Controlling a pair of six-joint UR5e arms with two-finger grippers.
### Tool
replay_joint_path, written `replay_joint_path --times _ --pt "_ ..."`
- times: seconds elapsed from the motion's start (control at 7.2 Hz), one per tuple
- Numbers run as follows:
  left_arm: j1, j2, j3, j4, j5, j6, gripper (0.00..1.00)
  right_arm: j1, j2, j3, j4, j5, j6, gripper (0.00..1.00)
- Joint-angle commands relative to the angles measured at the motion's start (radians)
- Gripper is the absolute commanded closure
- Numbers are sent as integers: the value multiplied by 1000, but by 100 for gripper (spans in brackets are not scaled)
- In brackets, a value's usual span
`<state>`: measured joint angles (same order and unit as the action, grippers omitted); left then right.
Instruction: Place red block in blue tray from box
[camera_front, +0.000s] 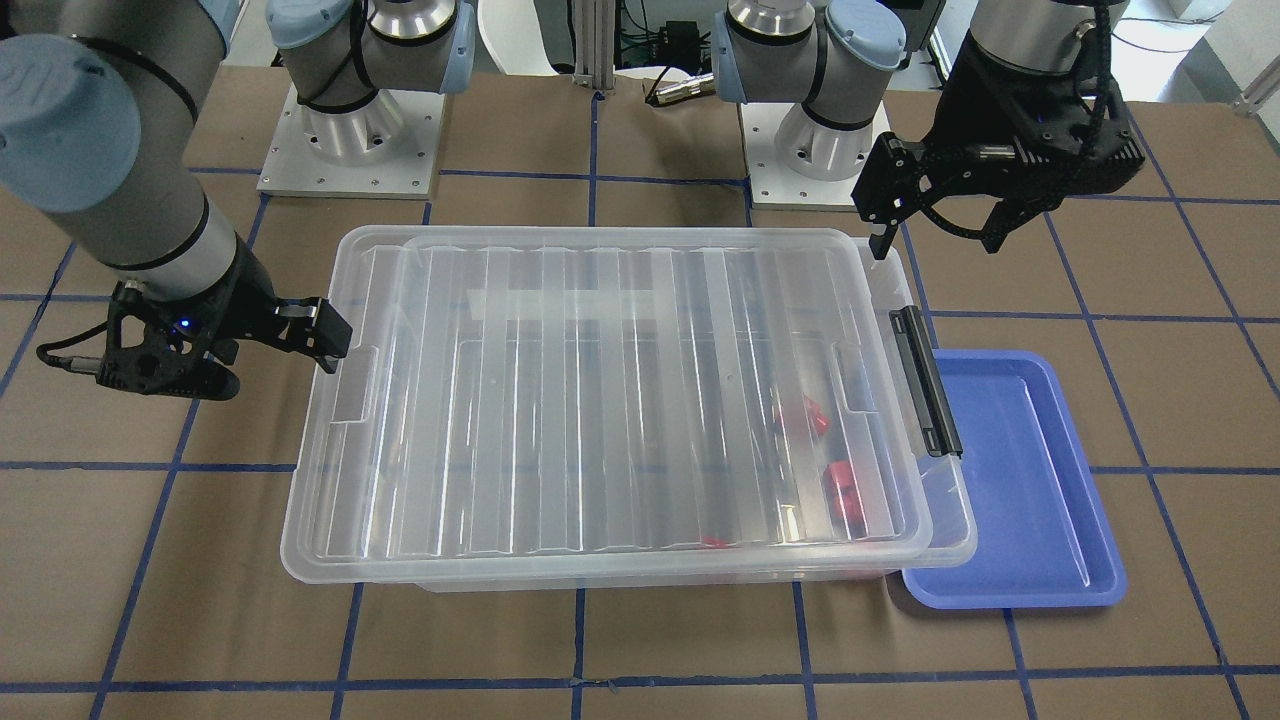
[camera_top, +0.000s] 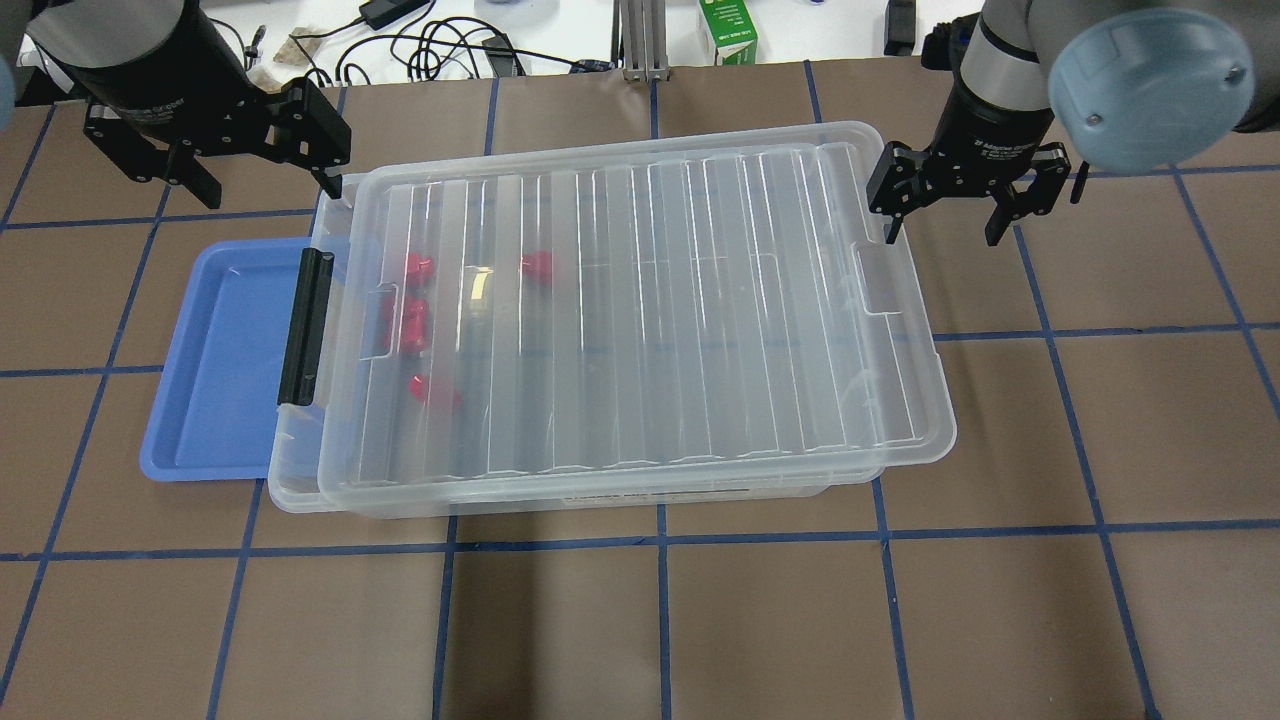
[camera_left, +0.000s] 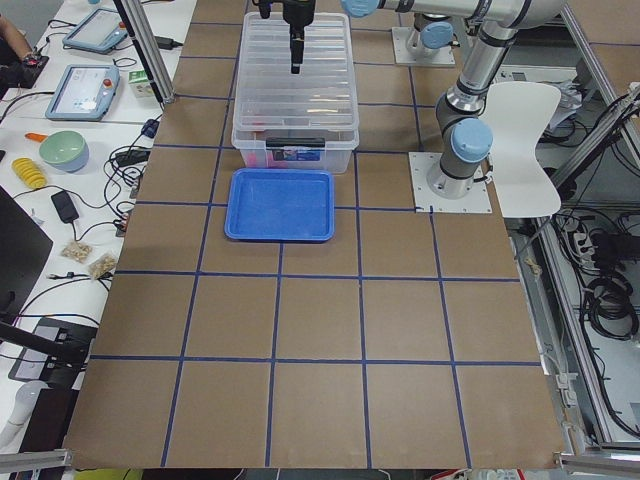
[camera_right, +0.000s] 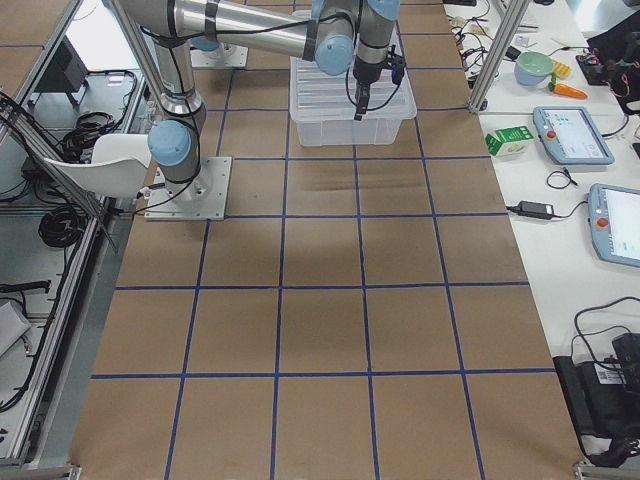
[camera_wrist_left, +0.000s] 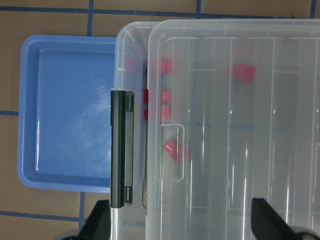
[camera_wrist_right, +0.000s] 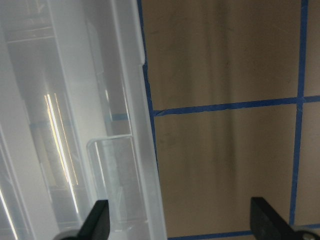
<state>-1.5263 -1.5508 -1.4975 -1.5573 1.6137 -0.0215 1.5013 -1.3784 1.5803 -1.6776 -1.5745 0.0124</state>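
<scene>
A skewed lid (camera_top: 650, 300) covers the red blocks (camera_top: 413, 322) in the box (camera_top: 295, 482), blue tray (camera_top: 215, 360) just beside; left fingers (camera_top: 325, 175) and right fingers (camera_top: 888, 205) spread wide

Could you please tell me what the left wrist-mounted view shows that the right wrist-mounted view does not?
Only the left wrist view shows the blue tray, the black latch on the box and red blocks under the lid. Only the right wrist view shows the lid's opposite end, where no latch appears. Both show the clear lid, the taped brown table and open fingers at the bottom: the left gripper in one, the right gripper in the other.
</scene>
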Motion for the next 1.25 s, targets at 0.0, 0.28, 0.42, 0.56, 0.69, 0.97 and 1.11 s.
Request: replay_joint_path --times 0.0,0.28,0.42,0.56,0.69,0.97,1.11 --pt "0 0 -1 0 0 0 0 -23 51 -2 -13 13 -5 0" --pt "0 0 -1 0 0 0 0 -15 62 0 -14 51 -6 0" --pt "0 0 -1 0 0 0 0 -15 79 0 -17 51 -17 0" --pt "0 -2 -1 0 0 0 0 -22 90 0 -52 41 -35 0" --pt "0 -2 -1 0 0 0 0 -24 90 0 -76 34 -57 0" --pt "0 0 -1 0 0 0 0 -32 91 0 -77 31 -55 0" --pt "0 0 -1 0 0 0 0 -45 91 0 -76 7 -66 0"
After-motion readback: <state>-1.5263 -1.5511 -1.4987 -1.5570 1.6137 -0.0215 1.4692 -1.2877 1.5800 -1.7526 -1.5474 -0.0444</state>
